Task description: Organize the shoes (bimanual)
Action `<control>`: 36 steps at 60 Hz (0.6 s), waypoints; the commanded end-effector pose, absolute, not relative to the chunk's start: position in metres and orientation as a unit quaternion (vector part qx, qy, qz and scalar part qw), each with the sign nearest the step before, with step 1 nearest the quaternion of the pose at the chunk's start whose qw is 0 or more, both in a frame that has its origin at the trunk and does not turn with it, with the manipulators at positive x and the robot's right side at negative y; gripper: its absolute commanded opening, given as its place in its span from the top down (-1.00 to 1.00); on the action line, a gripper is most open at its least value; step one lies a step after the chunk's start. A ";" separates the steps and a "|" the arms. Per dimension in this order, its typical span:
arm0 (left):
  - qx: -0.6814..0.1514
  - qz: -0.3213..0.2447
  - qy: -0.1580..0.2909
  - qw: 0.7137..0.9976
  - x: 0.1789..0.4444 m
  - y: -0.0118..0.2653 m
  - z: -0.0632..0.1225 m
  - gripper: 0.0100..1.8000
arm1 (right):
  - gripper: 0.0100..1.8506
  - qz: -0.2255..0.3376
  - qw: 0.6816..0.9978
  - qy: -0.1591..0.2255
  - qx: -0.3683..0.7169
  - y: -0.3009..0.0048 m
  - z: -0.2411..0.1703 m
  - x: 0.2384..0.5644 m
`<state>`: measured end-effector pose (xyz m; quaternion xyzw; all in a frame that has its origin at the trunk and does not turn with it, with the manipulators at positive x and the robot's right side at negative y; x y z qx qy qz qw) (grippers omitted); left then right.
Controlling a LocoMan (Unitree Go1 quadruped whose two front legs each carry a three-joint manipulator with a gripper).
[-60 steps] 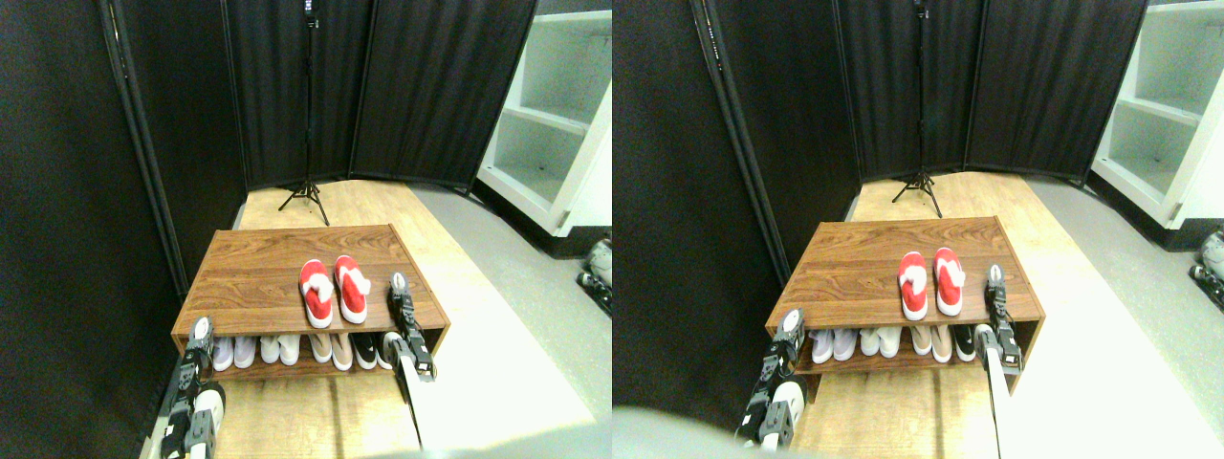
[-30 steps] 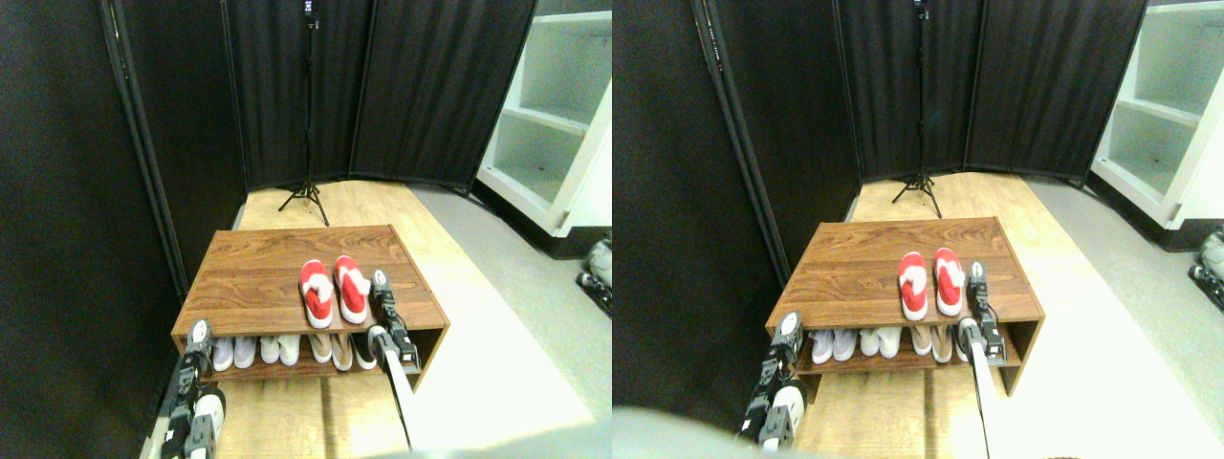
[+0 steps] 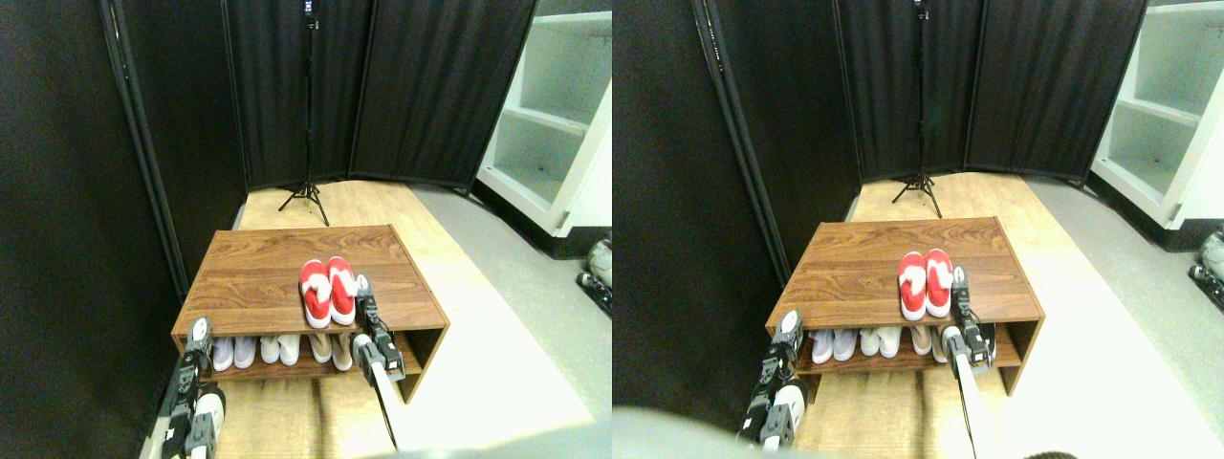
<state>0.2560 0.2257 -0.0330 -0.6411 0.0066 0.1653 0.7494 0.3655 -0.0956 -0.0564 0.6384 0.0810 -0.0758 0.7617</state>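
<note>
Sitting atop the rack (image 3: 249,287), red shoes (image 3: 328,290); pale pairs (image 3: 277,349) below.

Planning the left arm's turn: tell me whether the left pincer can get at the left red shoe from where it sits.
Probably yes, but not from there. The left pincer sits at the shoe rack's front left corner, well apart from the left red shoe. The bare rack top between them looks free, so the arm must sweep across.

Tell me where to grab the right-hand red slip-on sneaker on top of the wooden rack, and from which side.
Take the right-hand red slip-on sneaker by its outer right wall near the white-lined opening, coming from the right. The left red sneaker sits close against its other side, while the right gripper is already beside that free edge on the wooden shoe rack.
</note>
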 end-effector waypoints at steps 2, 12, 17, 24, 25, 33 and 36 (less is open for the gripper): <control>-0.646 0.154 -0.009 0.747 0.261 0.225 -0.028 1.00 | 1.00 -0.066 0.756 0.119 0.641 -0.085 -0.064 0.360; -0.640 0.146 -0.008 0.754 0.263 0.225 -0.029 1.00 | 1.00 -0.056 0.755 0.131 0.641 -0.077 -0.065 0.356; -0.647 0.154 -0.009 0.747 0.263 0.225 -0.028 1.00 | 1.00 -0.056 0.755 0.127 0.641 -0.081 -0.067 0.357; -0.646 0.154 -0.013 0.747 0.264 0.226 -0.028 1.00 | 1.00 -0.058 0.774 0.119 0.619 -0.087 -0.064 0.360; -0.649 0.153 -0.014 0.745 0.265 0.227 -0.029 1.00 | 1.00 -0.055 0.777 0.112 0.617 -0.090 -0.062 0.361; -0.653 0.153 -0.015 0.742 0.267 0.226 -0.029 1.00 | 1.00 -0.040 0.794 0.083 0.601 -0.101 -0.046 0.361; -0.654 0.153 -0.014 0.741 0.268 0.226 -0.029 1.00 | 1.00 -0.026 0.797 0.074 0.598 -0.107 -0.038 0.361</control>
